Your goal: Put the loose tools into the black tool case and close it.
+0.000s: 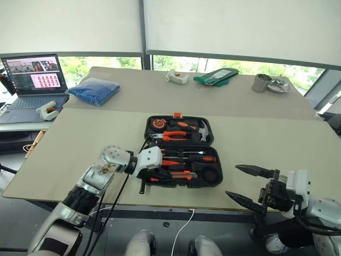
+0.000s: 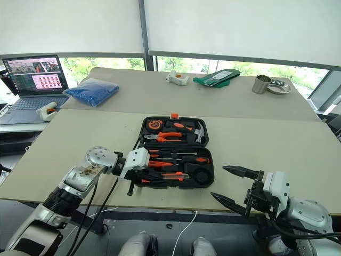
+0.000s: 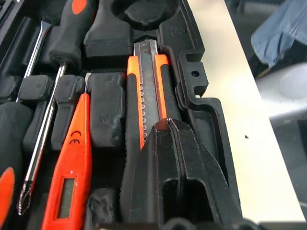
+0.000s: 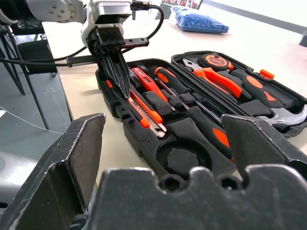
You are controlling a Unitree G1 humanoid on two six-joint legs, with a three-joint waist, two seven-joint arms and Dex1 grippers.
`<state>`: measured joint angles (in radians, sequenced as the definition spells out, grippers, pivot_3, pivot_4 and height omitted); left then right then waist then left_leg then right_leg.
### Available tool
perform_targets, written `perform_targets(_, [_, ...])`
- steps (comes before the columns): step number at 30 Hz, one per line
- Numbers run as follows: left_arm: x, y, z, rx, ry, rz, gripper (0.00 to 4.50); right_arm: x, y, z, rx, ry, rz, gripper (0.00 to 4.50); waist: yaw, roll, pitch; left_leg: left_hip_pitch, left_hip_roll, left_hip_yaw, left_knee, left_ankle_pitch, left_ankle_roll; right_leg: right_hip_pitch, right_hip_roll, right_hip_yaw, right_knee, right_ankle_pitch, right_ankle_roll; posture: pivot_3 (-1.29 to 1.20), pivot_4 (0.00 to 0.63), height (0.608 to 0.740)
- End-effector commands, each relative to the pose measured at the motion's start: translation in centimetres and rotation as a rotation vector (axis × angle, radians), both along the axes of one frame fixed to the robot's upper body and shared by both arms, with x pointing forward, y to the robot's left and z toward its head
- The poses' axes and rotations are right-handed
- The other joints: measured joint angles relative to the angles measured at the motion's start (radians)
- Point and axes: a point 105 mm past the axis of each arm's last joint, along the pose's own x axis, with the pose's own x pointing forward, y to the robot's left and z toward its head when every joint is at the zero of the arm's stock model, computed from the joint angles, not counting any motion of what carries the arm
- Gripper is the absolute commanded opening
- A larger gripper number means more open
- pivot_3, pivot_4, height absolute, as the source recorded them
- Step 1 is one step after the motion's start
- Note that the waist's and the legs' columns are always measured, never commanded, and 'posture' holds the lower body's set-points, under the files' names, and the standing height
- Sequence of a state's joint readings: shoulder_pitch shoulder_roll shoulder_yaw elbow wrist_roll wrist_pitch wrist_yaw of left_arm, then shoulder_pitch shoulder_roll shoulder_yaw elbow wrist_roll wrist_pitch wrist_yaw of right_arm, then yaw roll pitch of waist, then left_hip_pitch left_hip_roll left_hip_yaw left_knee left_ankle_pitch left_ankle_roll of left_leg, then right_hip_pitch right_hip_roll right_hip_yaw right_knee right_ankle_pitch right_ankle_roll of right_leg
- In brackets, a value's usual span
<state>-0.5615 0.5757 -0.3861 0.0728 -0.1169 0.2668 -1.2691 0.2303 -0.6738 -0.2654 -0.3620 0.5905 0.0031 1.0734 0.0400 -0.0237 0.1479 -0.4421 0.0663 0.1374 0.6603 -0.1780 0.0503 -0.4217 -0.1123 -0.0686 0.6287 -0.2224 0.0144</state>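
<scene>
The case lay open on the table, near the front edge and about midway along it, its lid half toward the far side with the orange latch at the far rim; the pliers, hammer and tape measure sat in the lid half; in the near half lay a screwdriver with a black-and-orange handle, the slim orange tester, the knife in the slot nearest the front rim, and a round grey-black roll in the recess at the right end; the left gripper pointed down onto the knife's left end, its fingers pressed together with the tips touching the knife's back, and whether they pinched it could not be told; the right gripper hung off the table's front edge, well right of the case, its fingers spread wide and holding nothing; a laptop and a blue bag stood toward the far left.
</scene>
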Motion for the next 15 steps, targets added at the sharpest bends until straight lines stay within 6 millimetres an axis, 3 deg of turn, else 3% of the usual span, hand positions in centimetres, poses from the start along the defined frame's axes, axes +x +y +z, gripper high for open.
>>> perform_targets(1, [0.7, 0.4, -2.3, 0.057, 0.059, 0.094, 0.03, 0.1, 0.0, 0.7, -0.01, -0.033, 0.0, 4.5, 0.001, 0.003, -0.002, 0.0, 0.0, 0.0, 0.0, 0.0, 0.0, 0.0, 0.0, 0.0, 0.0, 0.0, 0.0, 0.0, 0.15, 0.74])
perform_targets(7, [1.6, 0.1, -0.7, -0.053, 0.028, 0.13, 0.03, -0.1, -1.1, 0.8, -0.033, -0.031, -0.046, 4.5, 0.002, 0.005, -0.003, 0.001, 0.0, 0.0, 0.0, 0.0, 0.0, 0.001, 0.0, 0.0, 0.0, 0.0, 0.0, 0.0, 0.15, 0.74])
perform_targets(11, [2.0, 0.0, 2.7, -0.272, -0.002, 0.116, 0.03, -0.8, -3.2, 0.8, -0.052, -0.037, -0.146, 4.5, 0.0, 0.005, -0.003, 0.0, 0.0, 0.0, 0.0, 0.0, 0.0, 0.0, 0.0, 0.0, 0.0, 0.0, 0.0, 0.0, 0.15, 0.74])
perform_targets(15, [1.7, 1.5, 4.5, -0.38, -0.045, 0.089, 1.11, -1.9, -5.5, 0.8, -0.048, -0.027, -0.259, 4.5, -0.001, 0.005, -0.003, -0.003, 0.0, 0.0, 0.0, 0.0, 0.0, 0.001, 0.0, 0.0, 0.001, 0.0, 0.0, 0.0, 0.15, 0.74])
